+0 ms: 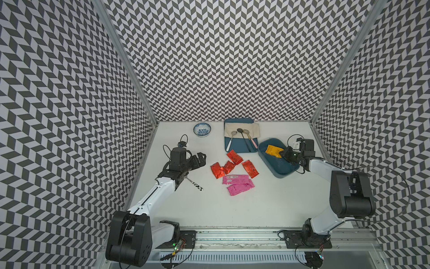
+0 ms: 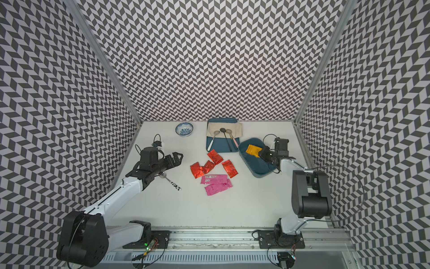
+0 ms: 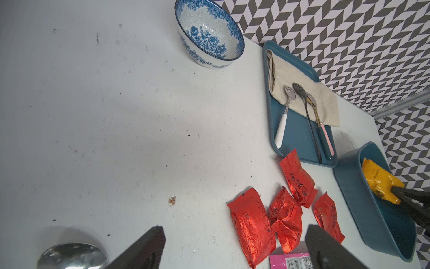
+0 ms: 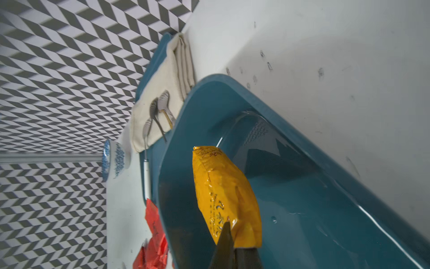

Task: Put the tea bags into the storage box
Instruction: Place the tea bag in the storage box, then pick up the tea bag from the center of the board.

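I log 1 blue-and-white floral bowl (image 1: 202, 130), upright near the back wall (image 1: 209, 69). Near it lies 1 flat blue tray (image 1: 237, 147), with a beige cloth (image 1: 252, 129) folded across its far end. 3 spoons (image 1: 240, 130) rest in it, heads on the cloth. 1 loose spoon (image 1: 196, 185), its handle patterned black and white, lies on the white table (image 1: 232, 209).

A: Way into the deep teal plastic storage box (image 1: 282, 168)?
B: Its near side: bare white counter (image 1: 267, 200). A flat blue spoon tray (image 1: 239, 146) crowds its far-left corner, red foil tea bags (image 1: 250, 169) lie left, and the right pincer (image 1: 282, 154), gripping a yellow-orange tea bag (image 1: 273, 150), hangs over its far half.
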{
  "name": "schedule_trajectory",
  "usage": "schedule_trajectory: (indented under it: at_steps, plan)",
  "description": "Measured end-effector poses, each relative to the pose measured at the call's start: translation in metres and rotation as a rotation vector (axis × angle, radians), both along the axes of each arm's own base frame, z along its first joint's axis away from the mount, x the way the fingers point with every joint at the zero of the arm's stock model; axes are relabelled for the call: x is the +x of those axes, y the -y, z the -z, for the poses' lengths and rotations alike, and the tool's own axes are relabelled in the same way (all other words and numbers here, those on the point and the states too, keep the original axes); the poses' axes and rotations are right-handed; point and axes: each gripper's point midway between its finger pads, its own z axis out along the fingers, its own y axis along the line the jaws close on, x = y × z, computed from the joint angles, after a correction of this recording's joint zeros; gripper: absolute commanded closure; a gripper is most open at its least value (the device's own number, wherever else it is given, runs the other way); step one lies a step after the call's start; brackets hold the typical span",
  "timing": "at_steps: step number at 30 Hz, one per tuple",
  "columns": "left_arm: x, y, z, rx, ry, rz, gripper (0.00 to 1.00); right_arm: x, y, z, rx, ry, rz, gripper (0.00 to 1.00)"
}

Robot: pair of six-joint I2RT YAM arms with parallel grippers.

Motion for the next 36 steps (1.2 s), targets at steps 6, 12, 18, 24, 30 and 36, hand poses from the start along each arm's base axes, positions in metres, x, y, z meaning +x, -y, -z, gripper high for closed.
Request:
schedule_trajectory:
  at_steps: [6, 12, 18, 24, 30, 36]
  plan:
    - [0.000, 0.000, 0.000, -0.003, -0.001, -0.002, 0.00, -0.004, 0.006, 0.013, -0.044, -0.050, 0.010, 0.65]
    - [0.000, 0.001, 0.000, -0.018, -0.007, -0.003, 0.00, -0.013, -0.004, -0.032, -0.176, 0.054, -0.044, 0.50]
    - [0.000, 0.003, 0.001, -0.030, -0.014, -0.003, 0.00, -0.041, -0.098, -0.069, -0.229, 0.188, -0.312, 0.48]
    - [0.000, 0.003, 0.003, -0.034, -0.019, -0.003, 0.00, -0.073, -0.162, -0.054, -0.225, 0.174, -0.513, 0.24]
    - [0.000, 0.004, 0.003, -0.033, -0.019, -0.002, 0.00, -0.068, -0.170, 0.000, -0.286, 0.048, -0.564, 0.36]
    - [-0.001, 0.003, 0.001, -0.033, -0.014, -0.002, 0.00, -0.055, -0.167, 0.027, -0.351, -0.003, -0.568, 0.39]
